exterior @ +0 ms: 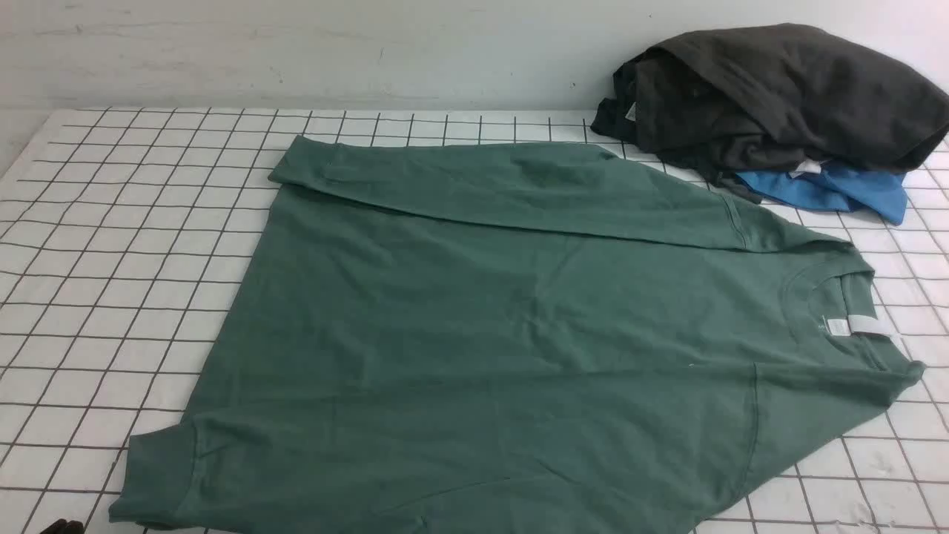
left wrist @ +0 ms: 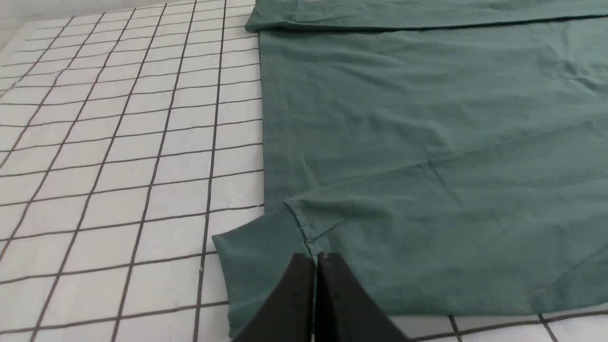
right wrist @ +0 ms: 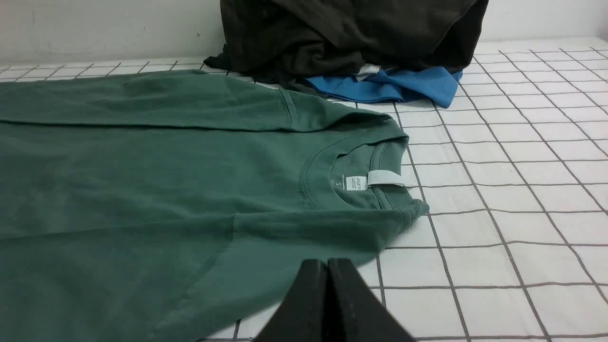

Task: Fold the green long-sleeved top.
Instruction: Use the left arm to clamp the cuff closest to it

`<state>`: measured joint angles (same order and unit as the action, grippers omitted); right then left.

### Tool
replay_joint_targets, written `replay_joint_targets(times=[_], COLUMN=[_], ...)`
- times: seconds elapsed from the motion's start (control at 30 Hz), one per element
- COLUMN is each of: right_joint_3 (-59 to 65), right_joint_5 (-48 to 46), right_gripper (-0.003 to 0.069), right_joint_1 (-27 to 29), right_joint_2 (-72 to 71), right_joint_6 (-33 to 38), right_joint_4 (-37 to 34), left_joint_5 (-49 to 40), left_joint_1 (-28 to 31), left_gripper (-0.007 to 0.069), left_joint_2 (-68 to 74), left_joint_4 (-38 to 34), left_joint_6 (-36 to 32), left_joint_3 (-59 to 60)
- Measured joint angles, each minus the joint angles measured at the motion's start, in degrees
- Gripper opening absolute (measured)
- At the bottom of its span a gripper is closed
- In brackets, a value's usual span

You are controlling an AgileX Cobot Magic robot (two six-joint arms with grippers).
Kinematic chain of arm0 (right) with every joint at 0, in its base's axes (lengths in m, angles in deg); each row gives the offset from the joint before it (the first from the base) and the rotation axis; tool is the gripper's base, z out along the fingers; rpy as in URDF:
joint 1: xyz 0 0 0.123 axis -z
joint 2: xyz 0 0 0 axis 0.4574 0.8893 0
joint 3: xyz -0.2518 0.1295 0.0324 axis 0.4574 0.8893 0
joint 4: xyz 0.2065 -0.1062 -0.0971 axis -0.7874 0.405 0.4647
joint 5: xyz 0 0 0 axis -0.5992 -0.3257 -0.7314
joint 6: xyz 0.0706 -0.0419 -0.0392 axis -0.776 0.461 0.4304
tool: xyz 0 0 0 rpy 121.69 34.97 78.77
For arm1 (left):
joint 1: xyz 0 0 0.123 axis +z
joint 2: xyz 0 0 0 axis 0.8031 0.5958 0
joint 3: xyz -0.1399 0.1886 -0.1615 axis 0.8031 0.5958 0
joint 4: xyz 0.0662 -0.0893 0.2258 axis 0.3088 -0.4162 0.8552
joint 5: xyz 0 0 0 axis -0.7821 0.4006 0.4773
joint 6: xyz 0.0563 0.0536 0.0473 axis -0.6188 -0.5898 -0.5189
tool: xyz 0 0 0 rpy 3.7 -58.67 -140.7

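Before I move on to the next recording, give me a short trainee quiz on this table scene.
1. Pick one: the green top's neck label lies toward A) the robot's left, B) the robot's right, C) the far wall.
2. True or false: both arms' jaws stand wide open.
3. Fill in: the dark clothes heap rests partly on a ___ garment.

Key: 1 B. 2 False, both pairs are shut. 3 Blue: the blue garment shows beneath the heap.

Surfaces, all matt
The green long-sleeved top (exterior: 482, 319) was soft matt cloth; the checked table cover (exterior: 111, 259) looked smooth.
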<state>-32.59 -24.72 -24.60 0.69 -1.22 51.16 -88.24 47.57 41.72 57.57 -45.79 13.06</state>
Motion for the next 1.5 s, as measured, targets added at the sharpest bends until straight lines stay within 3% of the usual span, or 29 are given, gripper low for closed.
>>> replay_joint_targets(times=[0.3,0.7,0.87,1.0,1.17,1.33,1.5], right_joint_3=[0.00,0.00,0.14,0.24,0.24,0.24,-0.43], right_joint_5=[0.00,0.00,1.50,10.43,32.40,45.31,47.47], right_gripper=[-0.0014,-0.0014,-0.0014,-0.0014,-0.0014,-0.0014,-0.0014], right_joint_1=[0.00,0.00,0.00,0.00,0.00,0.00,0.00], right_joint_2=[0.00,0.00,0.00,0.00,0.00,0.00,1.63], right_joint_6=[0.00,0.00,0.00,-0.52,-6.67,-12.68,-13.71], right_joint_4=[0.00,0.00,-0.20,-0.45,-0.45,-0.45,-0.10], left_joint_5=[0.00,-0.01,6.34,15.72,33.54,47.81,46.67], left_joint_1=[0.00,0.00,0.00,0.00,0.00,0.00,0.00], left_gripper=[-0.0007,-0.0007,-0.0007,-0.0007,-0.0007,-0.0007,-0.0007], left_joint_2=[0.00,0.00,0.00,0.00,0.00,0.00,2.80], left_joint_4=[0.07,5.79,5.71,2.06,-1.44,-2.63,-3.15], left_joint_6=[-0.37,-7.83,-6.80,-3.90,-1.56,7.55,11.26], left_joint_3=[0.00,0.00,0.06,0.06,0.06,0.06,-6.11])
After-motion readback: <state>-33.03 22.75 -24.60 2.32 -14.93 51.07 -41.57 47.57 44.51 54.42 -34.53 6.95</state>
